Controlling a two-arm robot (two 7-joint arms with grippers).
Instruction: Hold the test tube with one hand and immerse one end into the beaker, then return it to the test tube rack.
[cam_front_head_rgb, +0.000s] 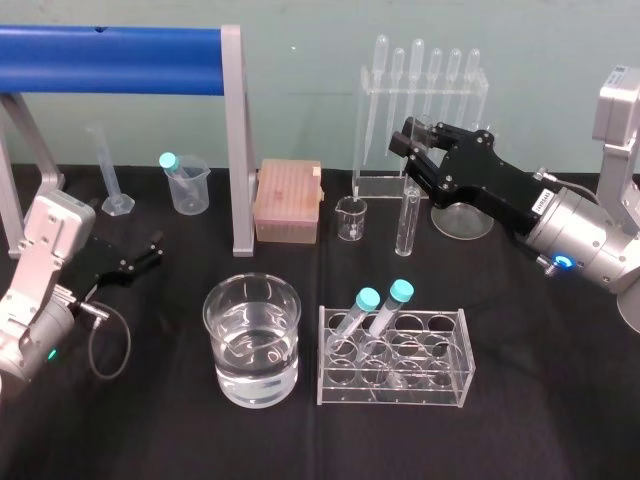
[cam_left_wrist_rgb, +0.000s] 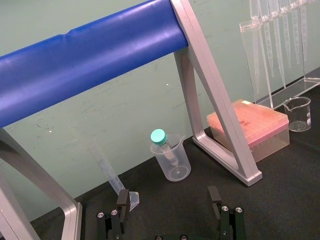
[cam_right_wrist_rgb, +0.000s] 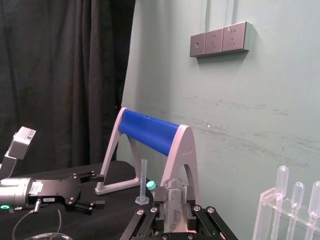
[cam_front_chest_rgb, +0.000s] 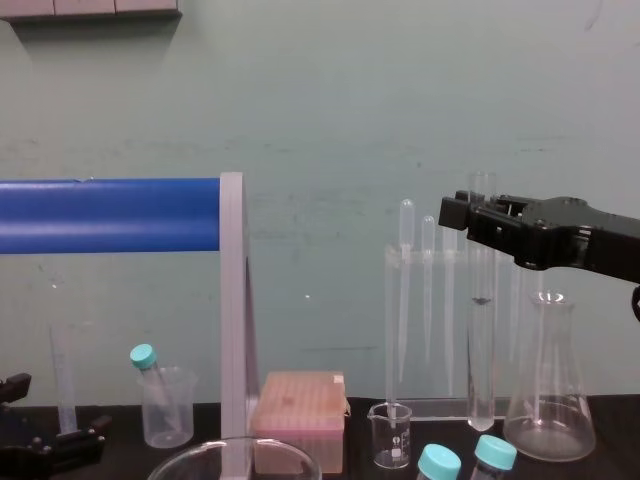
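The right gripper (cam_front_head_rgb: 411, 150) pinches the upright test tube (cam_front_head_rgb: 406, 225) near its top, toward the worktop's (cam_front_head_rgb: 545, 425) back right behind the rack (cam_front_head_rgb: 395, 401), while the left gripper (cam_front_head_rgb: 143, 256) sits spread open by the left edge.

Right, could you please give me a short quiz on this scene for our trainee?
1. True or false: the right end effector grips the test tube.
2. How many teal-capped tubes stand in the test tube rack? A one, B two, C four.
3. Fill in: the left end effector, parked at the left, is ____ (open or shut).
Key: 1 true; 2 B; 3 open.
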